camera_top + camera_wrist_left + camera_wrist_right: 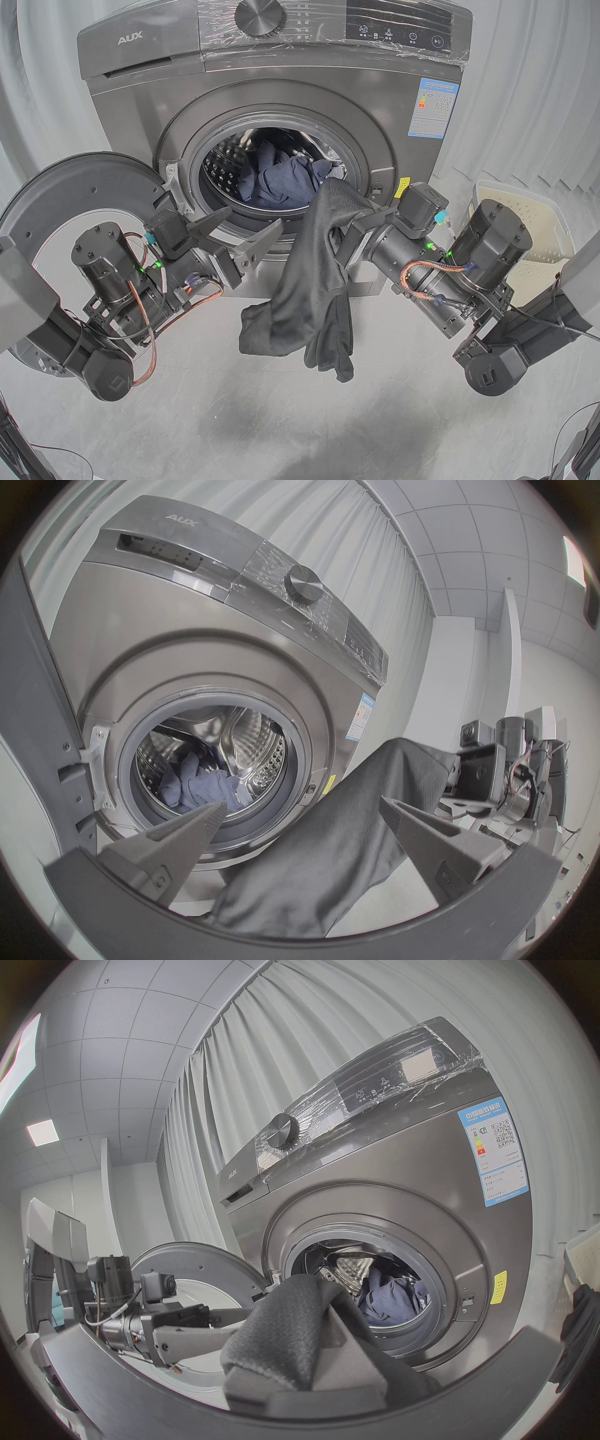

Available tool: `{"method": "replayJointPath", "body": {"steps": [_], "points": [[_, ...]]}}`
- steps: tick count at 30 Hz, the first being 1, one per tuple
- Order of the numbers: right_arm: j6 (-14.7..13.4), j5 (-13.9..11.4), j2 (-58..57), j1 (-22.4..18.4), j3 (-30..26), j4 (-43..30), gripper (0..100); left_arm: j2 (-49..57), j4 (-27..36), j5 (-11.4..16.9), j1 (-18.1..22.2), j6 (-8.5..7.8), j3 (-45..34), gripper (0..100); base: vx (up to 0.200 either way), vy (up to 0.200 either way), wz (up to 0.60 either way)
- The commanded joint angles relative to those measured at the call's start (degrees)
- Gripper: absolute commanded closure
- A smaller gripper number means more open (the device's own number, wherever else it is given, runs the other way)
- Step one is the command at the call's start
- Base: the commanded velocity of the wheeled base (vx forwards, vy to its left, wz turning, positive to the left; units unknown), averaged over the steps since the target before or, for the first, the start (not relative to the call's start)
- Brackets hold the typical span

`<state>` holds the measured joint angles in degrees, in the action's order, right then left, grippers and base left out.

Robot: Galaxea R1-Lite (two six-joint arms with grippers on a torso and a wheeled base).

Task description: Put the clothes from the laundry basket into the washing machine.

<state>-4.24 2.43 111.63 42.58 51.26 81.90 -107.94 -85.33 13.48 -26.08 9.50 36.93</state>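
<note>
Head view: my right pincer (357, 215) is clamped on the grey garment (312, 275), held high at the washing machine (275, 87) mouth, probably so its hanging tail clears the rim. My left pincer (253, 220) hangs wide open and empty, just left.

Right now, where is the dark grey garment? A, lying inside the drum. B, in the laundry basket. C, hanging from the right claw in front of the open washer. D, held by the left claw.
C: the dark grey garment hangs from the right claw in front of the washing machine opening, while the left claw is open and empty.
</note>
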Motion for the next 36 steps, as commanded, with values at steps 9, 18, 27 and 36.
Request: {"method": "replayJointPath", "body": {"steps": [9,18,27,36], "points": [[0.46,2.76,0.34,-0.13,3.67,-1.65,100,-5.97,-3.61,0.67,-0.91,-1.06,-6.16,0,0.000,0.000,0.00],[0.46,3.37,1.13,-0.22,7.27,-2.36,100,-9.66,-3.70,0.84,-2.40,-4.40,-9.42,0,0.000,0.000,0.00],[0.38,3.37,0.69,-0.13,7.10,-2.27,100,-16.17,-3.87,1.55,-1.61,-6.95,-9.06,0,0.000,0.000,0.00],[0.38,3.37,0.87,0.31,7.10,-2.27,100,-21.62,-3.87,1.37,-1.70,-6.95,-6.16,0,0.000,0.000,0.00]]}}
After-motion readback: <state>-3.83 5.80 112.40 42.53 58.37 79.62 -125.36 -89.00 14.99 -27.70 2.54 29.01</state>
